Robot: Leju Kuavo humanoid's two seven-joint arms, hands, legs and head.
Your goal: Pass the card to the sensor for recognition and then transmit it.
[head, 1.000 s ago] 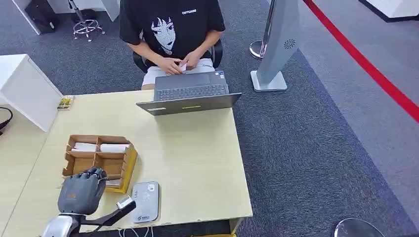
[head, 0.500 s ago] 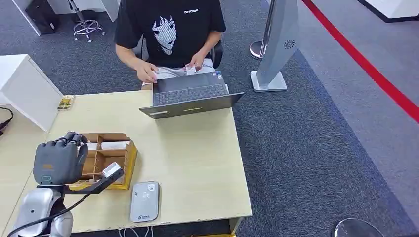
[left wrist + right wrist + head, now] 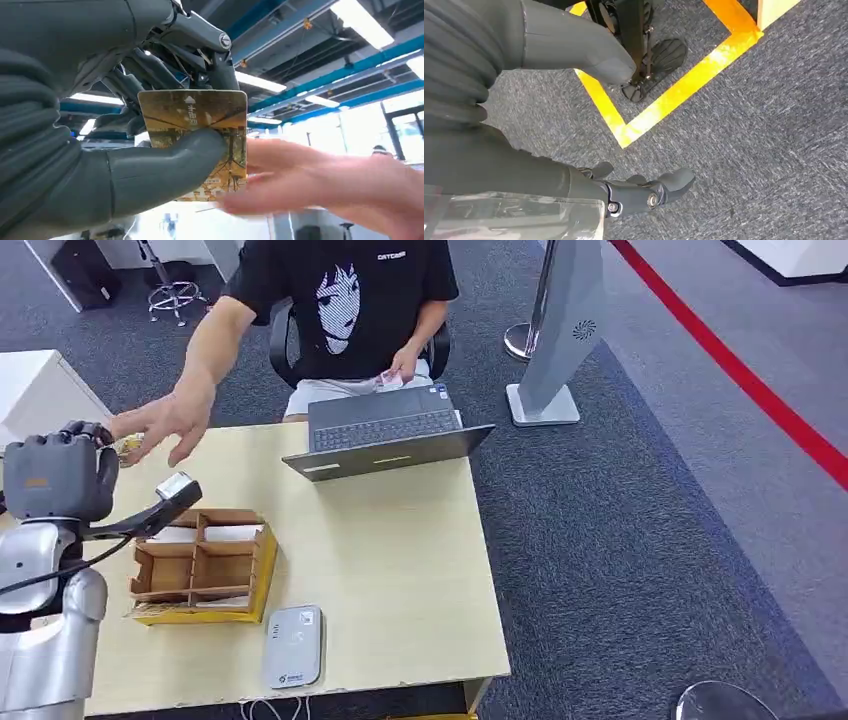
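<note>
- While my left robot hand [image 3: 55,478] is raised above the worktop's [image 3: 400,570] left rear corner, I see it pinching the card [image 3: 200,140] flat between the thick thumb and the darker fingers [image 3: 145,65] behind it; the card is clamped along one side, and its free part sticks out past the thumb tip
- From the left wrist view I judge the card's long axis to run across the thumb, its printed face turned to the camera; that free part is what there is to take hold of
- Just beyond the card, the person's hand [image 3: 160,425] reaches in with fingers spread; in the wrist view it seems to touch the card's free part, though blur keeps me from saying whether it grips
- So the handover turns on this: the card lies between my thumb and that reaching hand, which comes from the far side of the worktop toward my left side
- My right robot hand [image 3: 644,192] hangs over the carpet, holding nothing, fingers loosely curled; it is well apart from the card, so the left is the nearer
- Farther off sit the compartment box [image 3: 200,565] and the sensor [image 3: 293,645] on the worktop, then the laptop [image 3: 385,435]
</note>
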